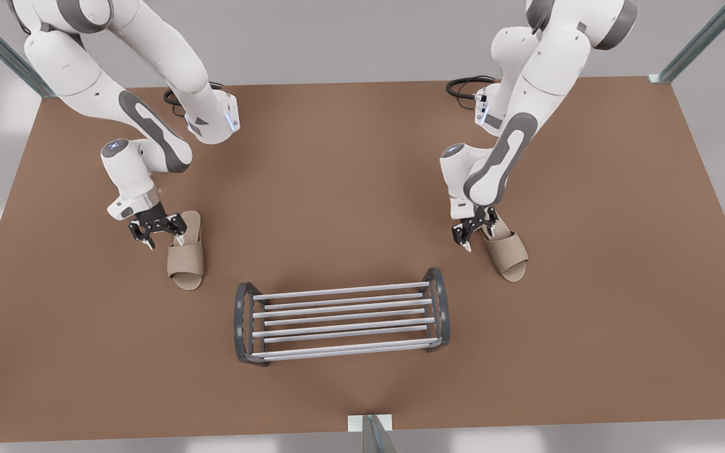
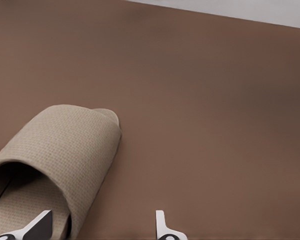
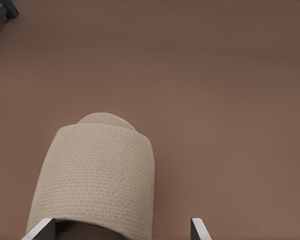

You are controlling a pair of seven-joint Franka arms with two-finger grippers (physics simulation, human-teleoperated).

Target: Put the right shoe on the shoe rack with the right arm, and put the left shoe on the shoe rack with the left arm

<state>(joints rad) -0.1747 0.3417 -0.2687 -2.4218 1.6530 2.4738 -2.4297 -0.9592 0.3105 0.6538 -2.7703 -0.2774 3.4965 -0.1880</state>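
Observation:
Two alike beige woven slippers lie on the brown table. The right shoe (image 1: 186, 255) is on the front view's left, toe toward the shoe rack's (image 1: 343, 290) side. My right gripper (image 1: 164, 241) is open low over its heel. In the right wrist view the right shoe (image 3: 97, 175) lies between and ahead of the open right gripper (image 3: 120, 231). The left shoe (image 1: 507, 250) is on the front view's right. My left gripper (image 1: 477, 239) is open at its heel edge. In the left wrist view one fingertip (image 2: 40, 225) is over the left shoe's (image 2: 60, 155) insole, the other fingertip (image 2: 161, 225) over the table.
The two-tier rack stands between the slippers, nearer the table's front edge; its corner (image 3: 2, 10) shows in the right wrist view. Black cables (image 1: 463, 85) lie by the arm bases at the back. Bare brown table (image 1: 337, 189) surrounds everything.

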